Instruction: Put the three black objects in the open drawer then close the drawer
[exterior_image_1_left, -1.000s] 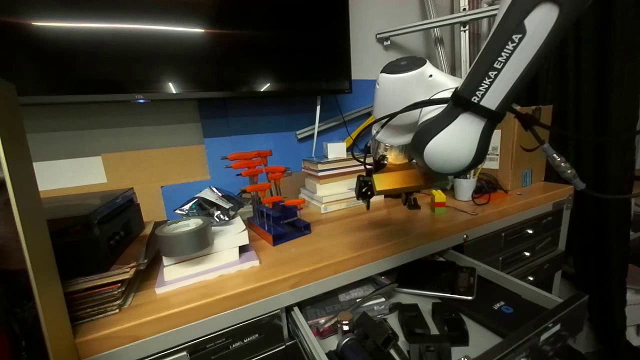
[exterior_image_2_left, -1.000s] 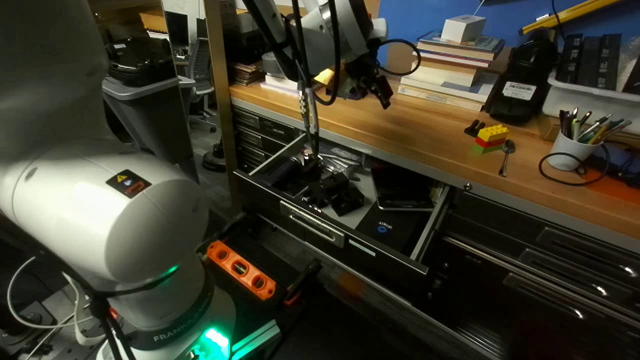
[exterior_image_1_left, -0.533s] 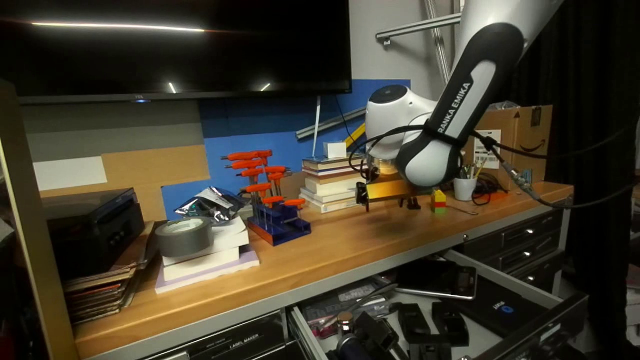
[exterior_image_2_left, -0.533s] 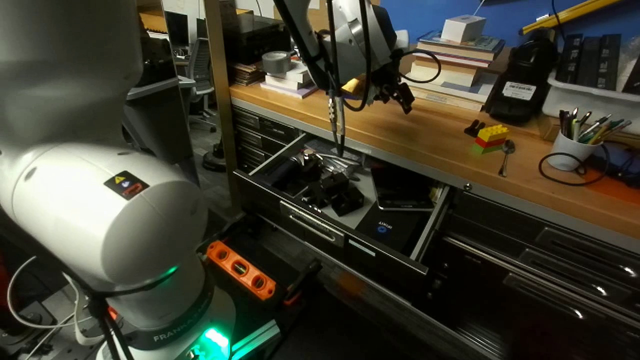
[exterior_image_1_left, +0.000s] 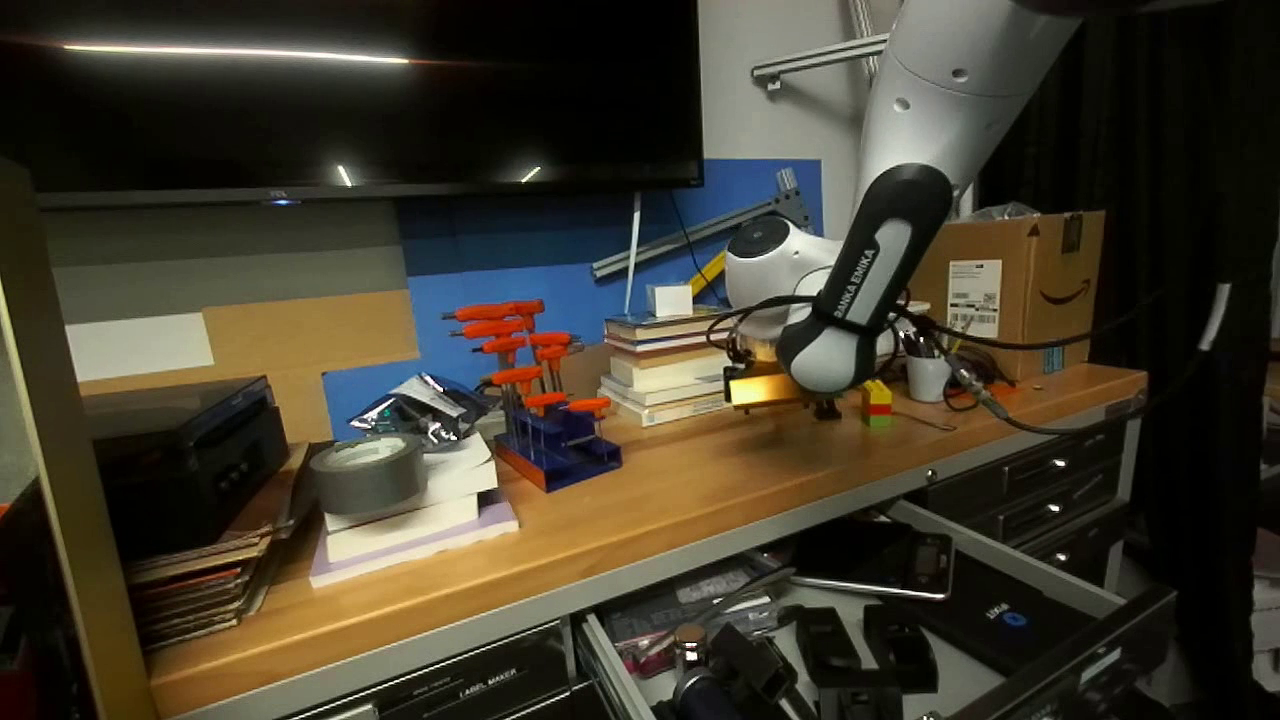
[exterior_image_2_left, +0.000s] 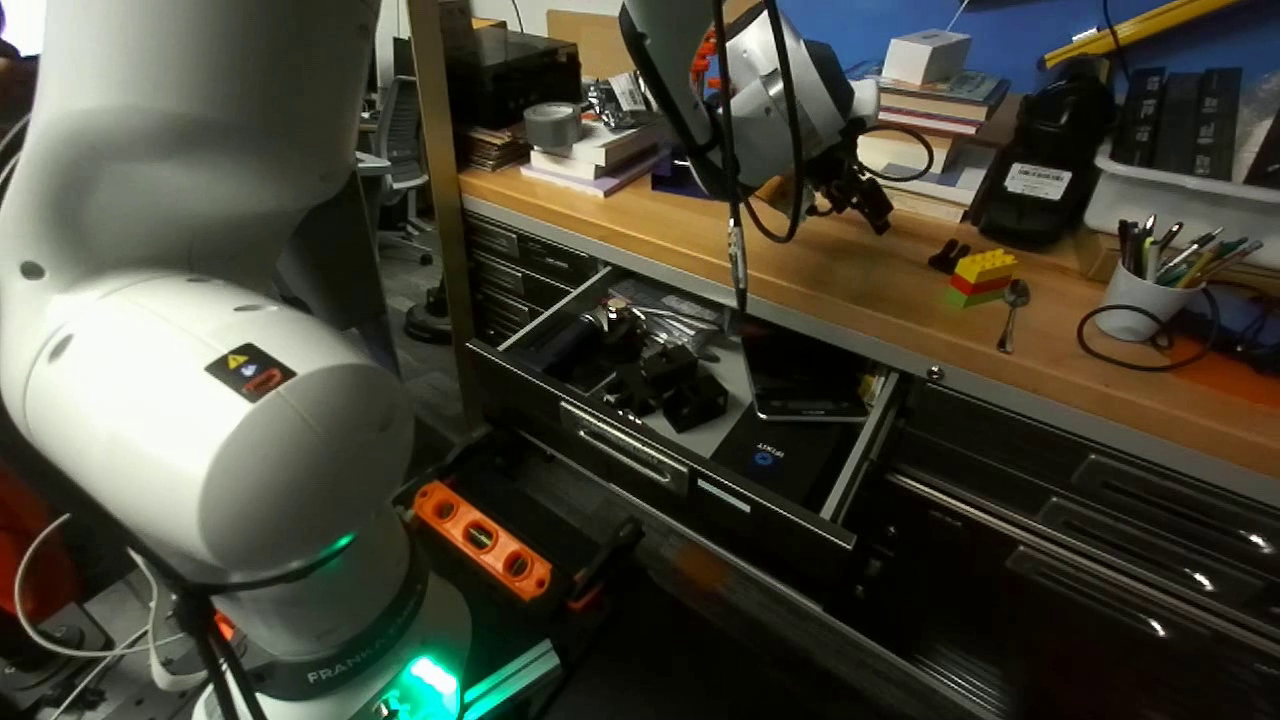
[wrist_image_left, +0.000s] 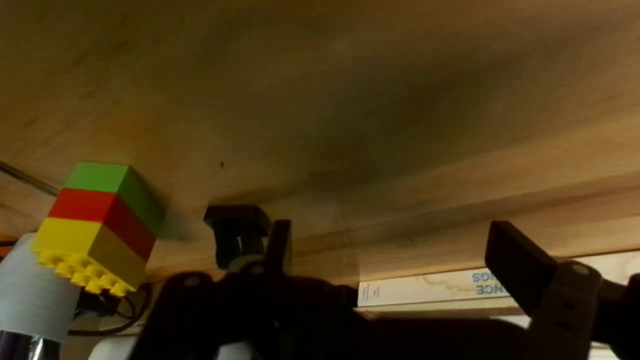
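Note:
One small black object (exterior_image_2_left: 948, 256) sits on the wooden tabletop beside the Lego blocks; the wrist view shows this black object (wrist_image_left: 235, 225) just outside the left finger (wrist_image_left: 278, 245). Above the table, my gripper (wrist_image_left: 392, 240) is open, its fingers wide apart with nothing between them. In an exterior view the gripper (exterior_image_2_left: 868, 207) hangs left of the object and apart from it. The drawer (exterior_image_2_left: 530, 395) is pulled out. Inside lie several black chunky pieces (exterior_image_1_left: 827, 640) among tools; which of them are the other black objects I cannot tell.
Yellow, red and green Lego blocks (wrist_image_left: 95, 220), a spoon (exterior_image_2_left: 1014, 310) and a pen cup (exterior_image_2_left: 1145, 300) stand near the object. Behind the gripper rises a stack of books (exterior_image_1_left: 665, 370). A red-orange tool rack (exterior_image_1_left: 555, 440) is farther along the table.
The arm has swung along the table towards the Lego blocks and the black object beside them, and sunk a little. The gripper has stayed open. Drawer and objects have not moved.

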